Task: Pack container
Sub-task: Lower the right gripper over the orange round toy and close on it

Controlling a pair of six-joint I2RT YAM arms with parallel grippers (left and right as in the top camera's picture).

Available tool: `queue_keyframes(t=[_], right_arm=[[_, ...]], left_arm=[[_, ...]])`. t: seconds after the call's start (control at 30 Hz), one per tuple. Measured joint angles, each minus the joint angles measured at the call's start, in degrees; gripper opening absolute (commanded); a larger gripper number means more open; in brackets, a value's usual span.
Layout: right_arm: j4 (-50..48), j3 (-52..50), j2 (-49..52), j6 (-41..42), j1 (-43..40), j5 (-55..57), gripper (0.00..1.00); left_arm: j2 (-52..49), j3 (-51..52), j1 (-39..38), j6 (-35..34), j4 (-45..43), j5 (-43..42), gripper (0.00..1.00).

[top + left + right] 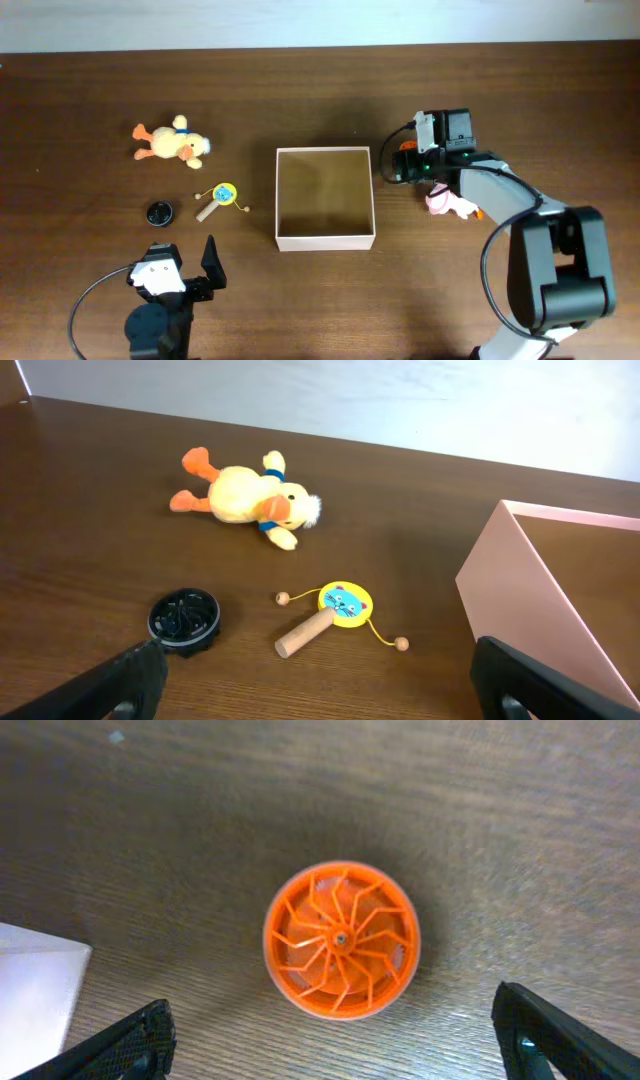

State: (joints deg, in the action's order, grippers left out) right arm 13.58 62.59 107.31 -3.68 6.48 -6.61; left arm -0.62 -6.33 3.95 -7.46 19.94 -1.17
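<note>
The container (325,241), a square shallow box with white walls and a tan inside, stands mid-table with nothing in it. It also shows in the left wrist view (520,600). An orange spoked disc (341,941) lies on the table right of the box. My right gripper (335,1040) is open and hangs just above the disc, without touching it. In the overhead view this gripper (405,160) covers most of the disc. My left gripper (320,690) is open and empty, raised at the front left (185,258).
A yellow duck plush (172,142), a yellow rattle drum with a wooden handle (221,196) and a black round disc (159,212) lie left of the box. A pink plush toy (447,203) lies beside the right arm. A box corner (35,990) shows in the right wrist view.
</note>
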Motion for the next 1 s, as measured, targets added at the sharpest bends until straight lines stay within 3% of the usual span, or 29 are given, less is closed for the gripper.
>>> queue_keyframes(t=[0.27, 0.87, 1.0], right_arm=[[-0.2, 0.0, 1.1, -0.2, 0.0, 0.0, 0.75], [-3.4, 0.2, 4.2, -0.6, 0.0, 0.0, 0.78], [-3.5, 0.3, 4.3, -0.8, 0.0, 0.0, 0.69]], left_arm=[[0.0, 0.0, 0.0, 0.0, 0.0, 0.0, 0.99], [0.0, 0.0, 0.0, 0.0, 0.0, 0.0, 0.99], [0.0, 0.0, 0.0, 0.0, 0.0, 0.0, 0.99]])
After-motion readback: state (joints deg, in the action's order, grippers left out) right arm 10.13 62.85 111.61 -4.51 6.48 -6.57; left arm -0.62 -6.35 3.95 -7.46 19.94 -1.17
